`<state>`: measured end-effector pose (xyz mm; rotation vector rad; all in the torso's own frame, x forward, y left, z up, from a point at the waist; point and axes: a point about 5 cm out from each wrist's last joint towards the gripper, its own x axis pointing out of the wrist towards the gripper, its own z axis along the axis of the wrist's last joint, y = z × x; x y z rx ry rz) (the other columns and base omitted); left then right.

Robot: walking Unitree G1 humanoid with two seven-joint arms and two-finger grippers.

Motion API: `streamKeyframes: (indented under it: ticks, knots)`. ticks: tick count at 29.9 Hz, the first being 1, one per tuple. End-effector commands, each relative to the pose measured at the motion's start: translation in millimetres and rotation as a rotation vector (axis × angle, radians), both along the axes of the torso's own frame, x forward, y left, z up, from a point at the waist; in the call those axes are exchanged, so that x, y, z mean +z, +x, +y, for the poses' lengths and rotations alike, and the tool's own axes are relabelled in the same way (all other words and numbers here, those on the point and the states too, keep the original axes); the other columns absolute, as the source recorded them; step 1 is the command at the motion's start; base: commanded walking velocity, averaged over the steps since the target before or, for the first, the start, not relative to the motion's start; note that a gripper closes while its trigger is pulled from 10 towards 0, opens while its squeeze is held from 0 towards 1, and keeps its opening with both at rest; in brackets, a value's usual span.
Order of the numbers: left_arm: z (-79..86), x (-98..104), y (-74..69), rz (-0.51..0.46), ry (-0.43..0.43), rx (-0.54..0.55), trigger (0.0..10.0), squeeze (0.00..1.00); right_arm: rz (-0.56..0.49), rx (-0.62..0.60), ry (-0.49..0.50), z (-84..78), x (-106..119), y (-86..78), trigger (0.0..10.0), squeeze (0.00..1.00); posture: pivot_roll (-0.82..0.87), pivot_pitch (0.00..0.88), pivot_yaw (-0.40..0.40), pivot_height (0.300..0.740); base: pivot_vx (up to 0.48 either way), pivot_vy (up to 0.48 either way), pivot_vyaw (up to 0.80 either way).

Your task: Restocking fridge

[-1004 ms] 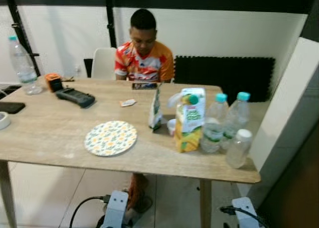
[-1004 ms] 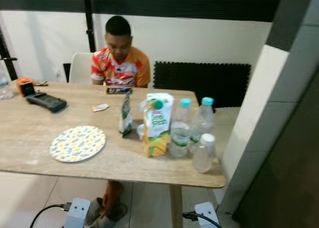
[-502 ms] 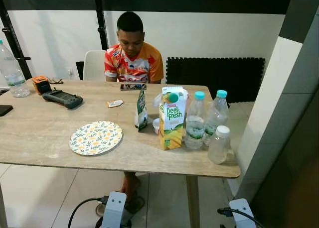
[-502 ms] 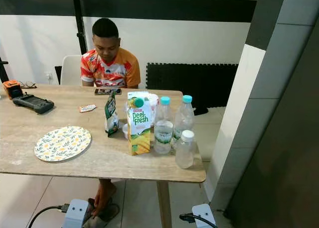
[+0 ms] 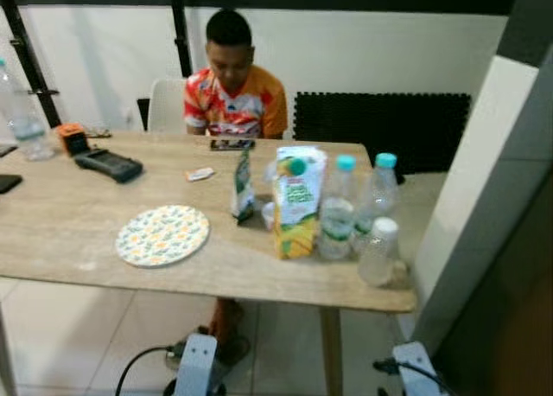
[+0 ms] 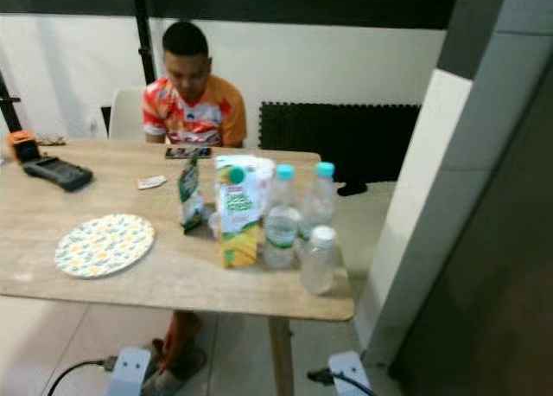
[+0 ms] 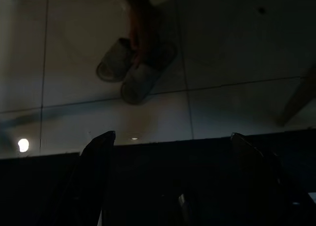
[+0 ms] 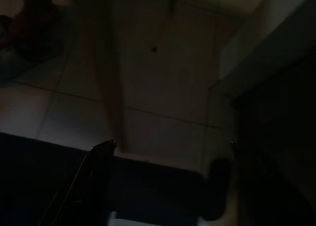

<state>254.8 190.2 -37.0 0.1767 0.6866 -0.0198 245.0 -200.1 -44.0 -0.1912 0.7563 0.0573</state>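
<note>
A yellow-and-green juice carton (image 5: 296, 201) stands near the right end of the wooden table (image 5: 69, 232). Two teal-capped water bottles (image 5: 338, 210) (image 5: 378, 197) stand just right of it, and a smaller white-capped bottle (image 5: 378, 252) sits closer to the table edge. A green pouch (image 5: 243, 186) stands left of the carton. Both arms hang low under the table front. In the dark wrist views, the left gripper (image 7: 170, 137) and the right gripper (image 8: 170, 144) point at the floor, fingers spread, holding nothing.
A floral plate (image 5: 162, 235) lies mid-table. A person (image 5: 232, 89) sits at the far side with a phone (image 5: 231, 143). A black handheld device (image 5: 107, 164) and a bottle (image 5: 19, 119) are far left. A white pillar (image 5: 471, 180) and dark panel (image 5: 510, 309) stand right.
The camera has swung slightly and the picture is blurrier than half a second ago. The carton, bottles and plate stay where they were, and both arms are moving level, still hanging low.
</note>
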Motion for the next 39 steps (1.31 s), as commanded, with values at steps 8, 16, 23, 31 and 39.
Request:
streamKeyframes:
  ticks: [8,16,23,31,39]
  knots:
    - [2.3,-3,-4.0,0.010,0.005,0.009,10.0,0.00,-0.021,0.096,0.068,4.3,9,10.8,10.0,0.00,-0.05,0.048,-0.045,0.740,0.000,0.000,0.00]
    - [11.9,-2,-6.5,0.001,0.058,0.010,10.0,0.00,0.005,0.433,0.139,12.2,23,20.6,10.0,0.00,-0.05,0.051,-0.046,0.740,0.000,0.000,0.00]
    - [17.9,-5,-11.8,0.015,0.068,0.025,10.0,0.00,-0.001,0.794,0.426,18.7,71,33.2,10.0,0.00,-0.06,0.050,-0.049,0.740,0.000,0.000,0.00]
    - [15.8,-7,-14.8,0.019,0.064,0.025,10.0,0.00,-0.319,0.928,0.786,24.6,171,56.0,10.0,0.00,-0.06,0.050,-0.049,0.740,0.000,0.000,0.00]
    - [13.1,-10,-18.7,0.018,0.043,-0.001,10.0,0.00,-0.709,0.809,0.781,10.0,243,87.8,10.0,0.00,-0.05,0.048,-0.046,0.740,0.000,0.000,0.00]
